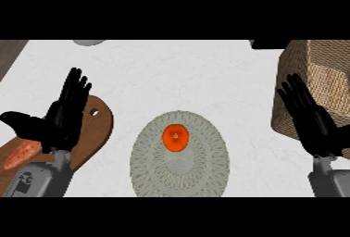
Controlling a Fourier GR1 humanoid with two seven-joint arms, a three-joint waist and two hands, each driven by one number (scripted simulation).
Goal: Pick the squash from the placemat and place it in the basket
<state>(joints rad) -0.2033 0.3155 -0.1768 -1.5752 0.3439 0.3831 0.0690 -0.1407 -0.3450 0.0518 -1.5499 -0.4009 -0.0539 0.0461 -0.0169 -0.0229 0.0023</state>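
Plainly, both hands' fingers (74, 90) stand straight, holding nothing.

A pale, faintly marbled surface (205, 74) fills the view, evenly lit; a dark brown strip (9, 53) borders its far left corner.

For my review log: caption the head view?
Orange squash on round placemat, both hands open, basket at right.
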